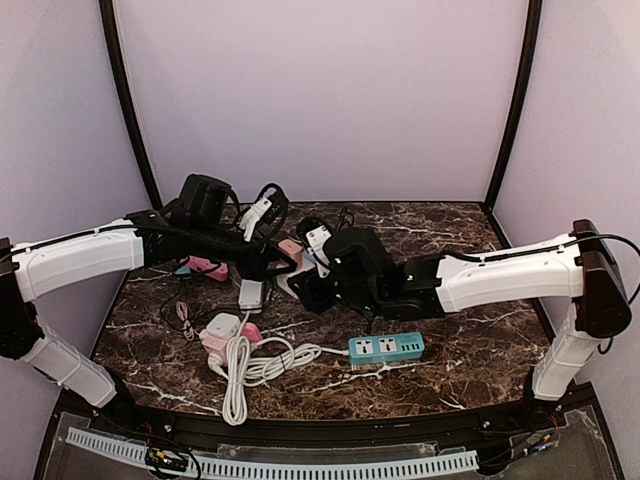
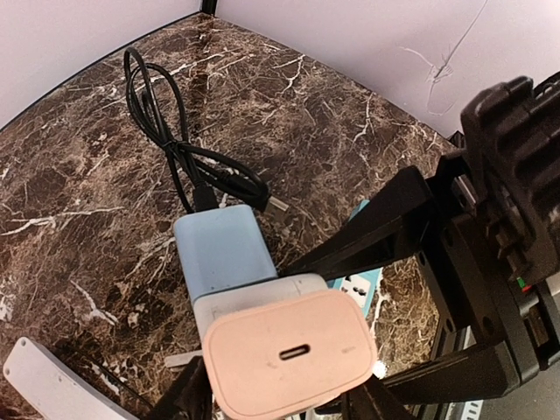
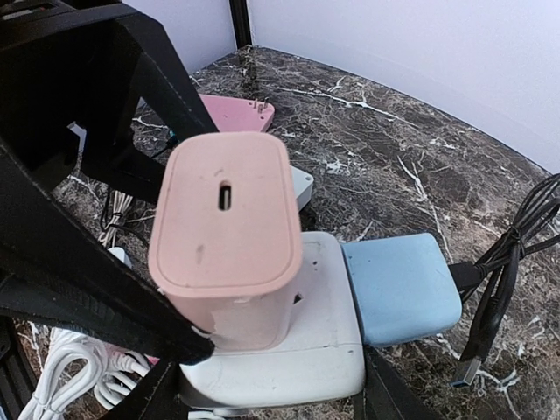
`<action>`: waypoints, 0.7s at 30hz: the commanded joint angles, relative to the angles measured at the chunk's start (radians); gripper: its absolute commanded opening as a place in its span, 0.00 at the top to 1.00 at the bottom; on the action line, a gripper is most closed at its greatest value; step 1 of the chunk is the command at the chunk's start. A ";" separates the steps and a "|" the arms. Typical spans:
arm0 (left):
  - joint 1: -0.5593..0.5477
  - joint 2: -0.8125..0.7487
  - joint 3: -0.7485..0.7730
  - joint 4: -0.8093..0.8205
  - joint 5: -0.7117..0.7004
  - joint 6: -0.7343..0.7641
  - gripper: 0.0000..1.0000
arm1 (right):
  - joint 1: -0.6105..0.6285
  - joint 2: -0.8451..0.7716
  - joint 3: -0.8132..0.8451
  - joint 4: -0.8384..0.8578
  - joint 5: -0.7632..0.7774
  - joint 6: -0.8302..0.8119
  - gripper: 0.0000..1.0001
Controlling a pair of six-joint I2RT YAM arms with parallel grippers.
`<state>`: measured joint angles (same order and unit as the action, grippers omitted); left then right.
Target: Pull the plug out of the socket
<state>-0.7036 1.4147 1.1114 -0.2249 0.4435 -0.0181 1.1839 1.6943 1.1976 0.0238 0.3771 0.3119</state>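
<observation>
A pink plug (image 3: 226, 219) with a USB-C port on top sits in a white socket block (image 3: 306, 350), which has a light blue part (image 3: 400, 287) on its side. My left gripper (image 2: 293, 389) is part open around the pink plug (image 2: 293, 354). My right gripper (image 3: 276, 398) is shut on the white socket block, with a black finger on each side of its base. In the top view the two grippers meet at the table's middle, left (image 1: 283, 258) and right (image 1: 308, 288), with the pink plug (image 1: 290, 247) between them.
A teal power strip (image 1: 386, 347) lies in front of the right arm. A pink and white strip with a coiled white cable (image 1: 240, 360) lies front left. A black cable (image 2: 175, 149), a grey adapter (image 1: 250, 294) and other plugs (image 1: 258, 212) lie nearby.
</observation>
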 commanded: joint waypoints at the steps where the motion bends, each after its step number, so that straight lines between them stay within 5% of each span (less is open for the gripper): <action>1: -0.003 -0.005 0.010 -0.030 -0.023 0.012 0.54 | 0.013 0.008 0.048 0.044 0.029 -0.006 1.00; 5: -0.005 -0.002 0.011 -0.031 -0.023 0.012 0.54 | 0.014 0.016 0.057 0.035 0.029 -0.005 1.00; 15: -0.005 -0.006 0.012 -0.031 -0.016 0.012 0.31 | 0.013 0.027 0.065 0.025 0.024 0.003 1.00; 21: -0.005 -0.008 0.008 -0.023 0.006 0.012 0.44 | 0.014 0.025 0.065 0.022 0.023 0.006 1.00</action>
<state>-0.7052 1.4147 1.1114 -0.2359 0.4313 -0.0090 1.1847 1.7187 1.2179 -0.0078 0.3824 0.3130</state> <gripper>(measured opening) 0.625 0.568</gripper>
